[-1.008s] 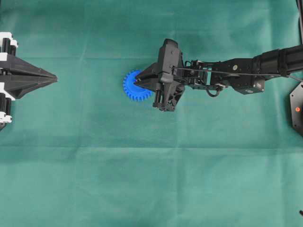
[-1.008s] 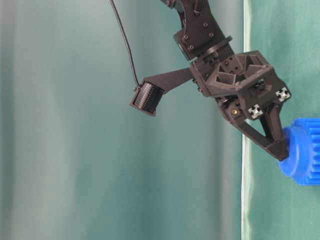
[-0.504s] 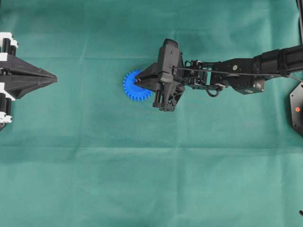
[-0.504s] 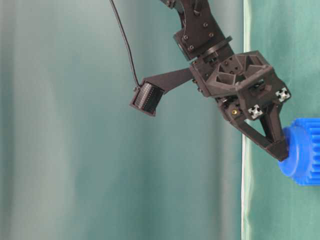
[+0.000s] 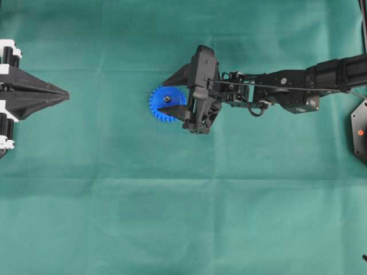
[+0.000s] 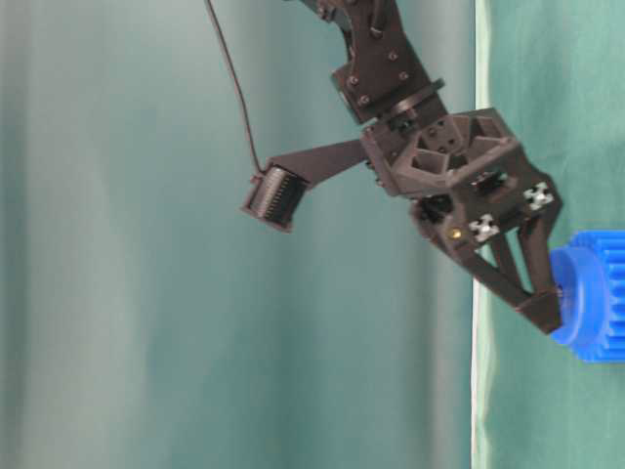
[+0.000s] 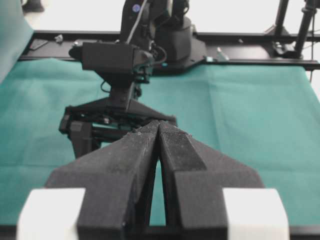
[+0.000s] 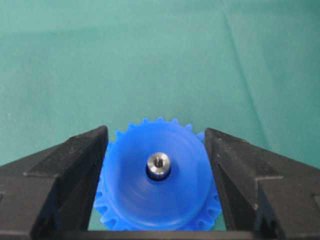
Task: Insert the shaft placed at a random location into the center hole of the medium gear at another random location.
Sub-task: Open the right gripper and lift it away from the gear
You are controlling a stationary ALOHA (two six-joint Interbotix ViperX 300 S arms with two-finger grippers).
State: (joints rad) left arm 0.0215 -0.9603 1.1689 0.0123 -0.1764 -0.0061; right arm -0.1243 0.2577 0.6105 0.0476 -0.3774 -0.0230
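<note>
shaft [image 8: 158, 164] seated in blue gear [image 8: 157, 175], right pincer [image 8: 155, 172] spread around it

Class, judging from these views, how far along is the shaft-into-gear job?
Done: the shaft sits in the center hole of the medium gear. In hand: the right gripper stands open astride the gear, holding nothing. Left: apparently only backing away. The left gripper is shut, idle.

Green cloth-covered table [image 5: 172, 217], creased in faint folds, blue medium gear [image 5: 162, 110] lying flat on it left of centre, silver shaft [image 8: 158, 164] seated upright in its center hole [image 8: 158, 173]
</note>
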